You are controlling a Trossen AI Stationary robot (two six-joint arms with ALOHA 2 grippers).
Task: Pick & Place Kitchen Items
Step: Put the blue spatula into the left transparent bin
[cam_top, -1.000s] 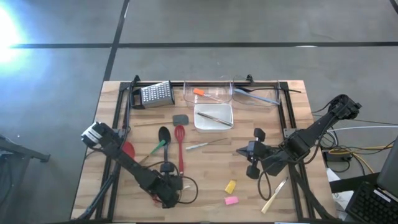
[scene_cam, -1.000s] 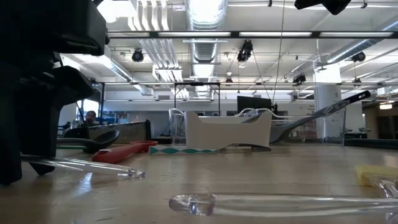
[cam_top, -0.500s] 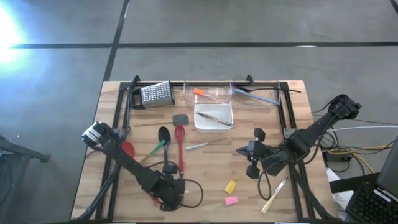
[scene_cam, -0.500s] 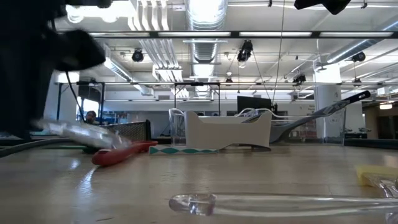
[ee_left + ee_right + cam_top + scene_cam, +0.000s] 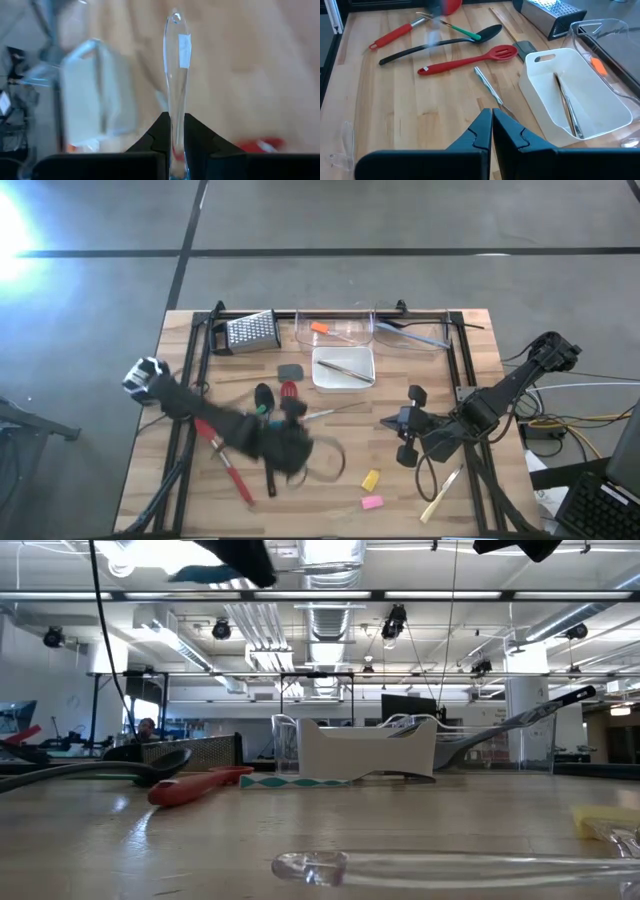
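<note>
Clear utensil (image 5: 175, 75) clamped in left pincer (image 5: 173, 131).

Two red spatulas (image 5: 466, 59), two clear bins (image 5: 335, 330), one grater (image 5: 250, 331).

We see a grey concrete floor (image 5: 400, 220) crossed by dark seams around the pale wooden butcher-block table (image 5: 340, 495). Beyond it, white ceiling ducts (image 5: 325, 615) and bright strip lights (image 5: 470, 595) run overhead.
</note>
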